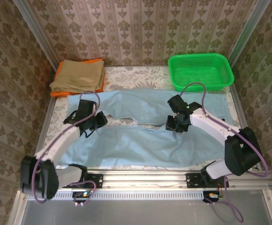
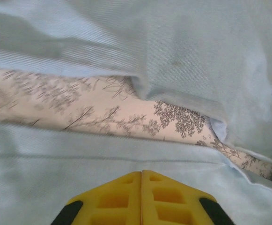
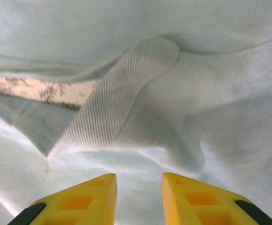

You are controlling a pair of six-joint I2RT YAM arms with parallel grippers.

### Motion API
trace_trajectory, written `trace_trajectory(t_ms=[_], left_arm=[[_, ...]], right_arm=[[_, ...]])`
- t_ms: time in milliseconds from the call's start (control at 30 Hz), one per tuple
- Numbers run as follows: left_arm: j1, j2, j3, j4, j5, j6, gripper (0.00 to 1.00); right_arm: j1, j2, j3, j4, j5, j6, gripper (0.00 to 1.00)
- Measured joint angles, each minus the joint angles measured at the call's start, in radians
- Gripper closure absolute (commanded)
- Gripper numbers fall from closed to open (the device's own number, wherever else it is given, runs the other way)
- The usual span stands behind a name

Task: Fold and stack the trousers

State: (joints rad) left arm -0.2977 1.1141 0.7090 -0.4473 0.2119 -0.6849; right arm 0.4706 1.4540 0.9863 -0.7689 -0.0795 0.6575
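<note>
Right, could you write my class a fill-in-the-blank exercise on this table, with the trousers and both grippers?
1. The folded tan trousers lie on a cloth coloured ___.
2. The empty mesh basket is ___ in colour.
3. Over the light blue trousers, the left gripper is ___.
4. The right gripper, with a gap between its fingers, is ___.
Missing words: orange; green; shut; open.
</note>
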Motion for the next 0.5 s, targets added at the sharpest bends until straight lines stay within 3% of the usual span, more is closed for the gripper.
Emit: trace_trajectory(t_ms=[133, 367, 500], left_arm=[[0.005, -0.136, -0.104, -0.056, -0.021, -0.034, 0.88], [0.005, 0.070, -0.254, 0.074, -0.006, -0.103, 0.95], [0.031, 0.169, -0.208, 0.161, 0.003, -0.104, 0.99]], right_arm=[[-0.012, 0.033, -0.002, 0.006, -0.006, -0.020, 0.69], [-0.108, 0.349, 0.141, 0.059, -0.007, -0.097, 0.70], [-0.157, 0.401, 0.204, 0.063, -0.010, -0.117, 0.69]])
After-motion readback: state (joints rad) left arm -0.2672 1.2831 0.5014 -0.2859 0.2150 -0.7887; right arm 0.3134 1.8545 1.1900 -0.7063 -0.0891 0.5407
